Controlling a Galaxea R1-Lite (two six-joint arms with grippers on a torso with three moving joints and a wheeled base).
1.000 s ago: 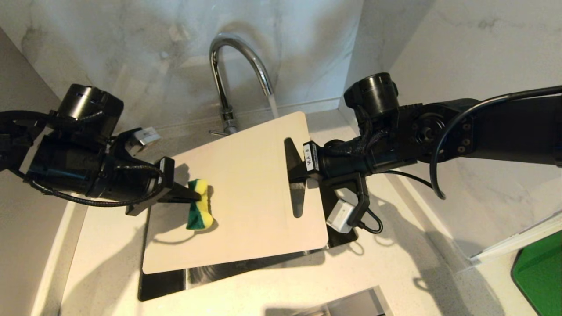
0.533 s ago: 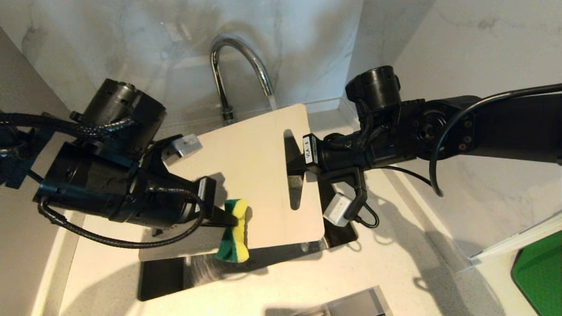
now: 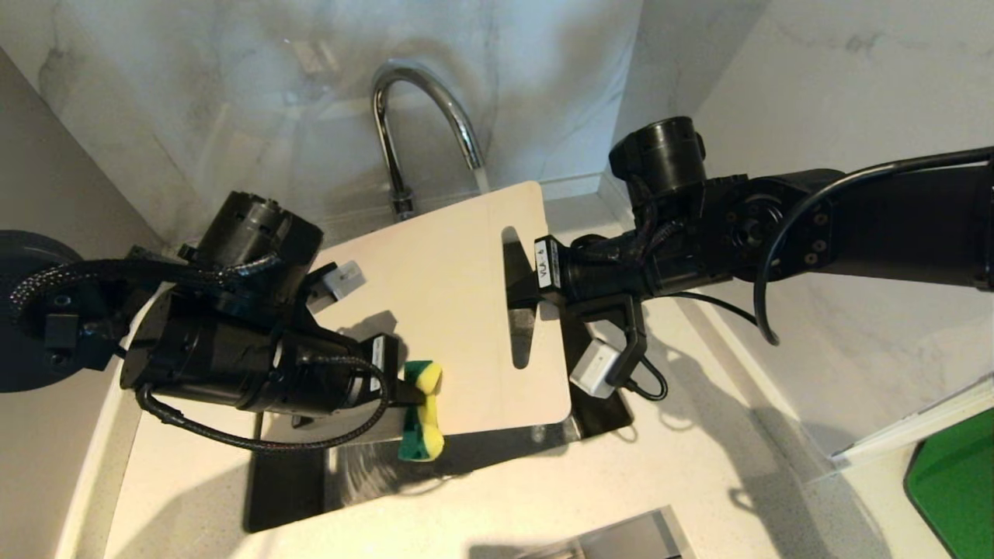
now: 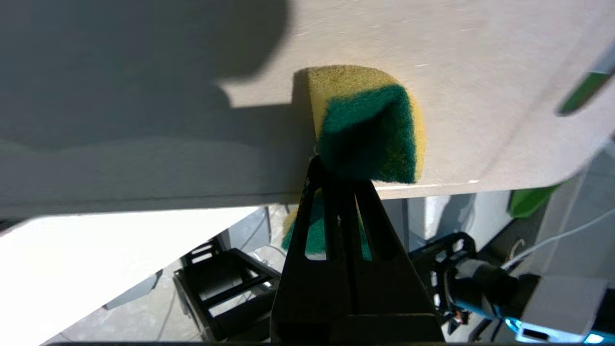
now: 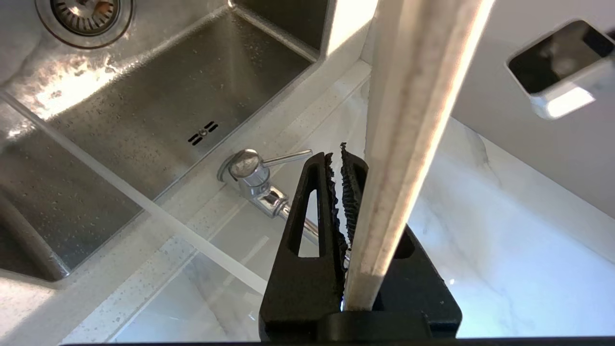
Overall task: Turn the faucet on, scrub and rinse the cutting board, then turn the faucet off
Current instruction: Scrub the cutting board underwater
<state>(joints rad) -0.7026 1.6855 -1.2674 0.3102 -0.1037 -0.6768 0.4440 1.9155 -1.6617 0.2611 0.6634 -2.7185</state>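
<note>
Cutting board point(image 3: 443, 310): gripped at slot end by right tool point(image 3: 522, 299), tilted over sink point(image 3: 287, 489). Faucet point(image 3: 423, 116): running, stream beyond board's far edge. Sponge point(image 3: 422, 419): clenched in left tool point(image 3: 404, 392), at board's near edge. Scrubbing underway; rinse, shut-off outstanding.

The cutting board point(image 3: 443, 310), cream-white with rounded corners and a long slot handle, is held tilted above the sink, its slot end pinched between the right gripper's point(image 3: 522, 299) jaws. The chrome gooseneck faucet point(image 3: 404, 140) arches beyond the board's far edge, water streaming from its spout, thin side lever at its base.
</note>
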